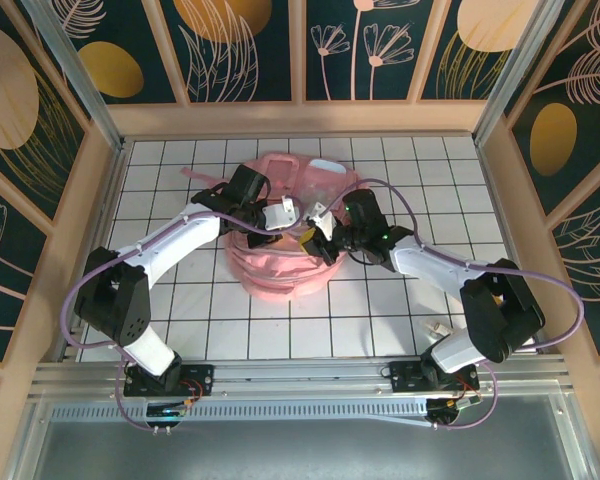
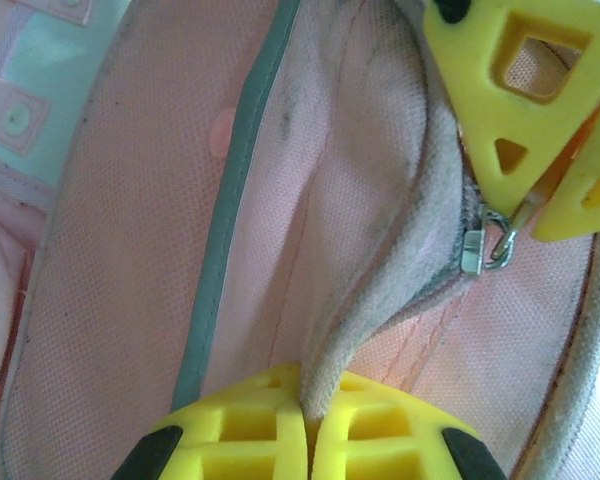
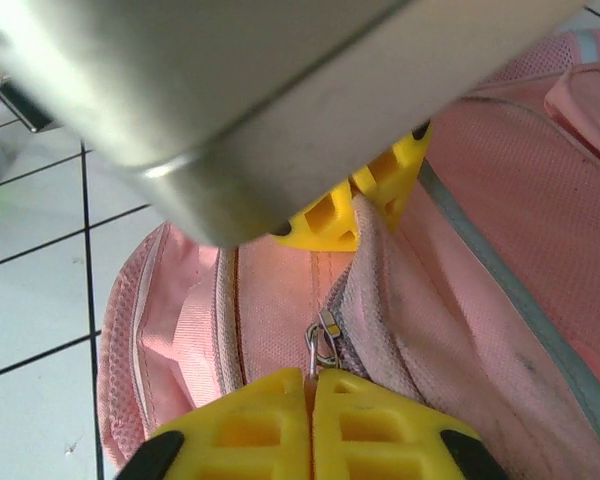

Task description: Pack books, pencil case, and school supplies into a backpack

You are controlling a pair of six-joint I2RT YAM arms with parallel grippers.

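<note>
At the bottom of its wrist view, our right gripper is pinched closed on the zipper pull, and our left gripper is clamped on the grey seam edge. The backpack lies centre frame on the bench. We should hold the fabric taut and draw the pull along the track, not upward.

High rear overview, steeply downward; both wrist views tight on the shared backpack.
</note>
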